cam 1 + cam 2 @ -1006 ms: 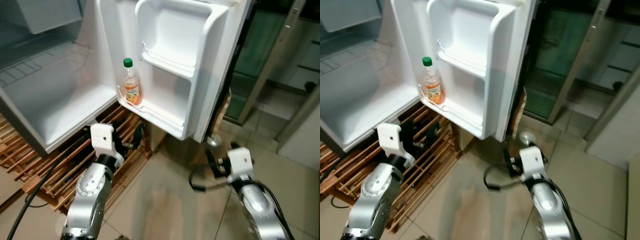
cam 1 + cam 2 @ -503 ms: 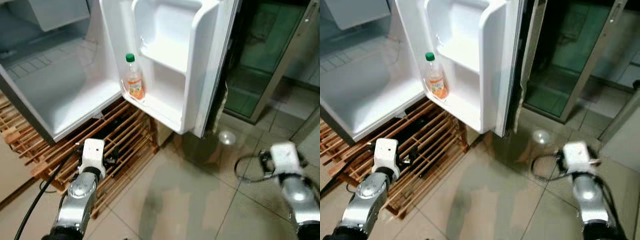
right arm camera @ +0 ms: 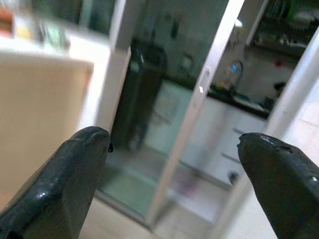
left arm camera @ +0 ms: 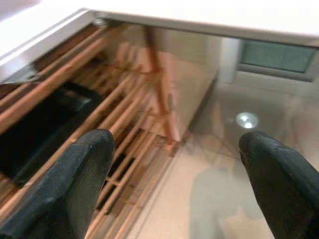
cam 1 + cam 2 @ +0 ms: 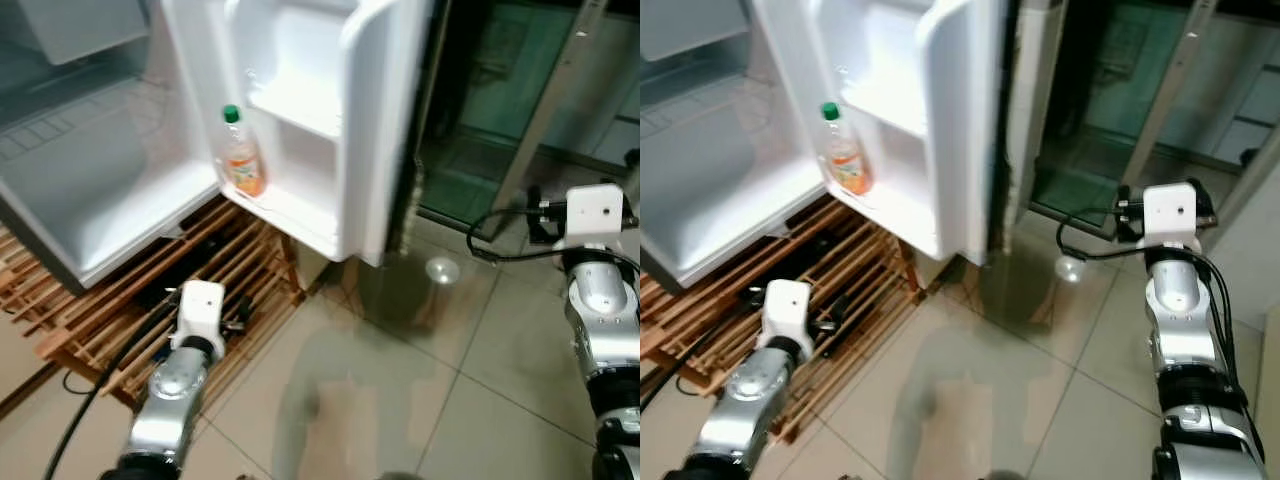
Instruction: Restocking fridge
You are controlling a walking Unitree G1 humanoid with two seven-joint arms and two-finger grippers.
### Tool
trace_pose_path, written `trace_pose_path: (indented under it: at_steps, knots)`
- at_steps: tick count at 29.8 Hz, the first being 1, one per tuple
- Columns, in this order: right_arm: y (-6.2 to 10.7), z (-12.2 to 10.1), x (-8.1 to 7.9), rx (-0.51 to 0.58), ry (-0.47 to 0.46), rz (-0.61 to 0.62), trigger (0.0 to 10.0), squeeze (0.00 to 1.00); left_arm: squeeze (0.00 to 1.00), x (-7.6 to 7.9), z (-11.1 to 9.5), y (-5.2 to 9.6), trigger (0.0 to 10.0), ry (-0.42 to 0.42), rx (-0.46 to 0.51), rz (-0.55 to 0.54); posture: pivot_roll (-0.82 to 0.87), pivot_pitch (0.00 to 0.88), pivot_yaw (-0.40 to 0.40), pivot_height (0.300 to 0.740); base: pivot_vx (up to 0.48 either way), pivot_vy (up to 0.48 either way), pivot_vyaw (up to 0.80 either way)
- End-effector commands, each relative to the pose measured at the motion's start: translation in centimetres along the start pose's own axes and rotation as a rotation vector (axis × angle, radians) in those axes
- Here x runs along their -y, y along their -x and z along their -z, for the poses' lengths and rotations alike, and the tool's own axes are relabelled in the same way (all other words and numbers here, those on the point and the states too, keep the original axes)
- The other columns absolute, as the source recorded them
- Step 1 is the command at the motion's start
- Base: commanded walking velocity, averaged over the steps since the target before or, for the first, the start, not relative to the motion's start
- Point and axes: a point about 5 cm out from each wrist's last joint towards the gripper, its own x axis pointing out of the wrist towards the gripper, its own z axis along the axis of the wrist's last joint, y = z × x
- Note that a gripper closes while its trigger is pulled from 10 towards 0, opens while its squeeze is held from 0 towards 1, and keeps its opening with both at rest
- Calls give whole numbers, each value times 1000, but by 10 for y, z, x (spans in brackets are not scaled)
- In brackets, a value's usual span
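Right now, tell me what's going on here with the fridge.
The robot stands before a small fridge with its door open. One bottle with a green cap stands upright in the door's lower shelf; the fridge's inside looks bare. Neither hand holds anything: the left hand hangs open, low over the wooden rack under the fridge, and the right hand is open, raised to the right, away from the fridge.

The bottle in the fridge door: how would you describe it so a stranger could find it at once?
Look at the open white fridge door, on its inner side. On the lowest door shelf, at the end nearest the fridge body, stands a small clear bottle with orange drink and a green cap, the shelf's one colourful thing.
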Motion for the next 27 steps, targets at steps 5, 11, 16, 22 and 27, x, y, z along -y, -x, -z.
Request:
trace_pose_path:
  at_steps: [5, 11, 16, 22, 27]
  knots:
    - [-32, -49, -25, 123, -250, -145, 10000, 0, 0, -12, 14, 1, 10000, -108, -82, 3, -166, 0, 42, 740, 0, 0, 0]
    - [-32, -94, -55, 249, -349, -358, 10000, 0, 0, -18, 37, 6, 10000, -108, -216, -34, -160, 0, 36, 740, 0, 0, 0]
    - [-22, -86, -81, 216, -351, -433, 10000, 0, 0, -17, 20, -1, 10000, -72, -123, -46, -161, 0, 32, 740, 0, 0, 170]
    - [-8, -60, -92, 104, -359, -401, 10000, 0, 0, -13, -11, -7, 10000, -24, 44, -68, -171, 0, 42, 740, 0, -372, 656]
    - [-4, -56, -94, 79, -344, -386, 10000, 0, 0, -5, -18, -10, 10000, -36, 70, -57, -176, 0, 43, 740, 0, -465, 679]
